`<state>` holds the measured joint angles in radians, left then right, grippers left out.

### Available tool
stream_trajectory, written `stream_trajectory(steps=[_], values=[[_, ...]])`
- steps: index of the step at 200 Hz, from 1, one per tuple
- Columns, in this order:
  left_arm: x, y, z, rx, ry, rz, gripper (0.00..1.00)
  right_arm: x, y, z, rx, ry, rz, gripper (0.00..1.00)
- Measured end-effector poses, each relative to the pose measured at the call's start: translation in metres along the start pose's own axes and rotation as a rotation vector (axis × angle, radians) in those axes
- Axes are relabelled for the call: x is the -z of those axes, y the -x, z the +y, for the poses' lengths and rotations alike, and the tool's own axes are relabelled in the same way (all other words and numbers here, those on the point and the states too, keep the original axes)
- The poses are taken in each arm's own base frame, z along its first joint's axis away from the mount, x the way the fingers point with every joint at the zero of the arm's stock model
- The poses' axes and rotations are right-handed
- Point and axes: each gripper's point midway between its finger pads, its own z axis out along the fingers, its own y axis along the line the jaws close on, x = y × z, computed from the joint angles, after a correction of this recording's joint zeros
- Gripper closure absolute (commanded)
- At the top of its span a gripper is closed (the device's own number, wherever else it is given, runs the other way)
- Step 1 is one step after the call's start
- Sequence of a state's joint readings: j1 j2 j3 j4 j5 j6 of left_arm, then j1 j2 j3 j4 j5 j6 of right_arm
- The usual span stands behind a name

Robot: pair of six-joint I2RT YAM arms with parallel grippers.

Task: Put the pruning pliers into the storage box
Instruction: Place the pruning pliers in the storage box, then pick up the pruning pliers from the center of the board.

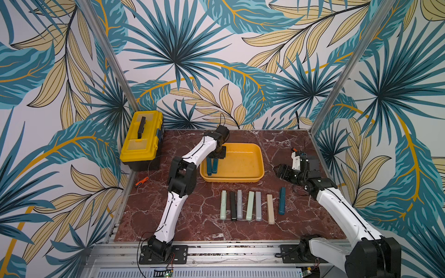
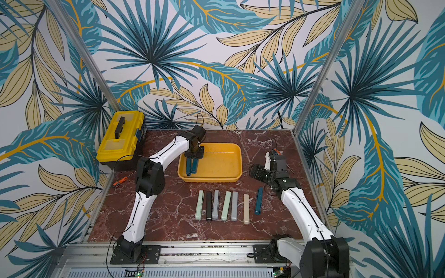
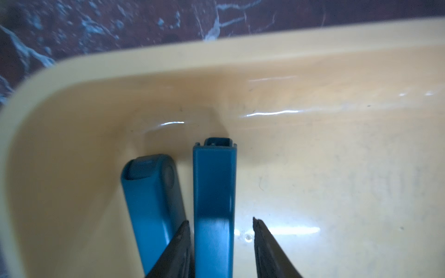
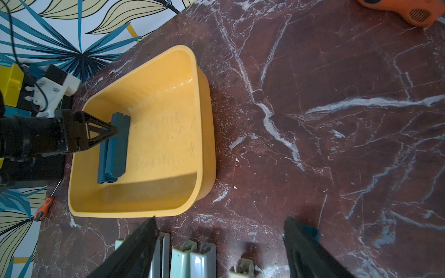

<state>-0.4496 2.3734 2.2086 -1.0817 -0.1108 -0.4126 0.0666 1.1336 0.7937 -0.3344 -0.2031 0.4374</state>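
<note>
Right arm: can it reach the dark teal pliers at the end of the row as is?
Probably yes. The right gripper is open and empty; the dark teal pliers lie flat close by, set apart from the beige one, with nothing over them.

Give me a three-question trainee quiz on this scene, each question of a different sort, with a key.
1. Count: how many pruning pliers lie inside the storage box?
2. True or false: the right gripper is open and holds nothing.
3. Pick one: of the pliers lying on the table, which is nearest the right gripper? A. mint green pliers B. dark teal pliers C. black pliers

Key: 1. two; 2. true; 3. B
</note>
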Motion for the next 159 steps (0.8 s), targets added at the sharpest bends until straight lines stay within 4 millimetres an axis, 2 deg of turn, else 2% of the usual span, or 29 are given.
stream_trajectory(steps=[27, 60, 104, 121, 159], values=[[0.023, 0.007, -0.002, 0.008, -0.026, -0.032, 0.55, -0.001, -0.002, -0.001, -0.001, -0.002, 0.004, 0.16], [0.039, 0.009, -0.004, 0.013, -0.048, -0.046, 0.55, -0.001, -0.003, -0.001, -0.001, -0.002, 0.006, 0.16], [0.06, -0.002, -0.007, -0.007, -0.044, -0.032, 0.55, 0.001, -0.001, 0.0, 0.0, 0.001, -0.002, 0.16], [0.071, -0.015, -0.011, -0.03, -0.045, -0.022, 0.55, 0.003, 0.0, 0.001, 0.002, 0.004, -0.009, 0.16], [0.101, -0.066, -0.024, -0.078, -0.059, 0.017, 0.55, 0.006, 0.001, 0.002, 0.004, 0.008, -0.018, 0.16]])
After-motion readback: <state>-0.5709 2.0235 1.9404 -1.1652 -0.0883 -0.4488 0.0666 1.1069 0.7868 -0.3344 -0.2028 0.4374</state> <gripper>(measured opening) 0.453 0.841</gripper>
